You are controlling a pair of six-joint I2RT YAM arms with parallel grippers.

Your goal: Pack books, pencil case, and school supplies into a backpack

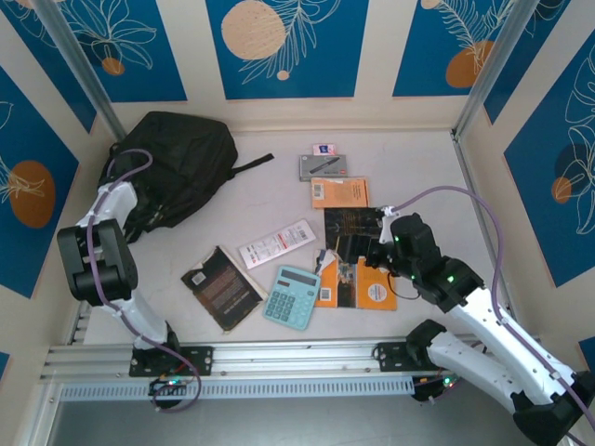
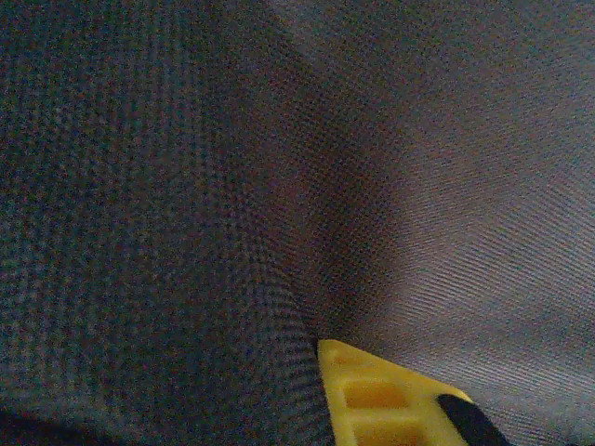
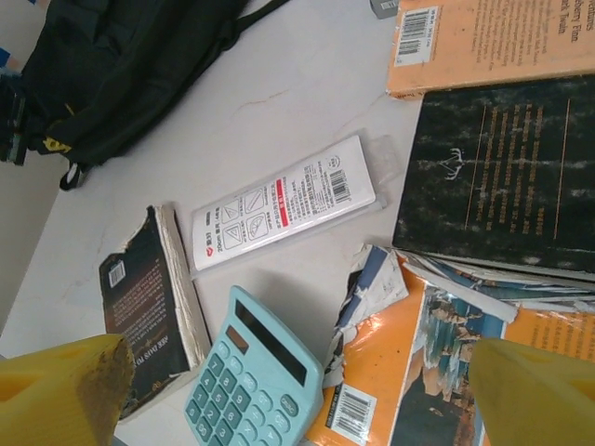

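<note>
Your right hand is open, empty, right over the torn orange book toward the counter's near edge; that arm's nearer. Backpack sits at the far-left corner; your left hand is against its fabric, can't tell if closed.

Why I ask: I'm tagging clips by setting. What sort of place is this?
Probably a robot test booth rather than a real classroom: a white table boxed in by blue leaf-patterned wall panels, with the left arm and right arm bolted to a metal rail.
</note>
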